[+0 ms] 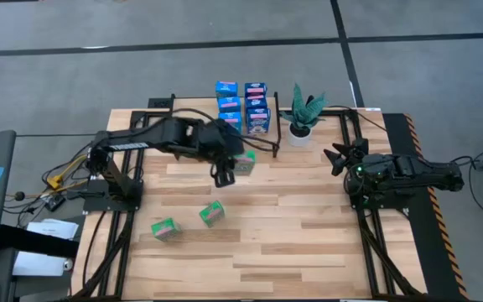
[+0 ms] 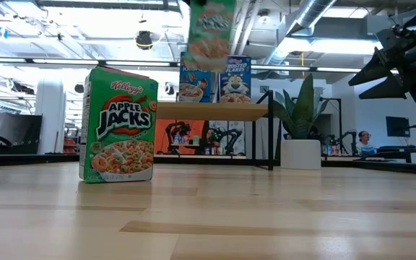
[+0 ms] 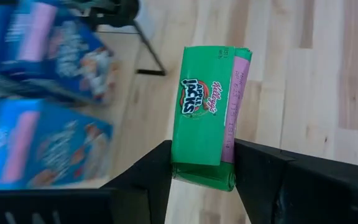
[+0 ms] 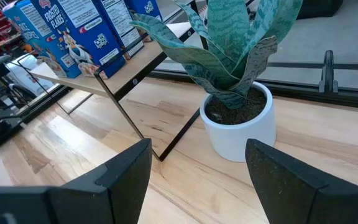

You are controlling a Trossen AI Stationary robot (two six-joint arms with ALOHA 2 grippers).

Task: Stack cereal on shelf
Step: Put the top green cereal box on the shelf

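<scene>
My left gripper (image 1: 227, 170) is shut on a green cereal box (image 3: 204, 112), held in the air near the shelf's front; the box also shows at the top of the low view (image 2: 211, 29). The shelf (image 2: 211, 110), a light-wood board on black legs, carries several blue cereal boxes (image 1: 243, 105). Two more green boxes rest on the table: one stands upright on its bottom (image 2: 118, 124), the other (image 1: 166, 227) is nearer the left. My right gripper (image 4: 197, 168) is open and empty beside the potted plant (image 4: 235, 118). My left gripper pinches the green box between its two fingers (image 3: 157, 168), which press on two opposite faces at one end of the box (image 3: 197, 167). A narrow side with the logo faces the wrist camera. The box is lifted clear of the table, higher than the shelf board.
The potted plant (image 1: 302, 113) stands right of the shelf, between it and my right arm (image 1: 392, 172). The shelf's black legs (image 4: 120, 106) reach down to the table. Bare wood table (image 1: 309, 243) lies toward the near edge. Cables and gear lie left of the table.
</scene>
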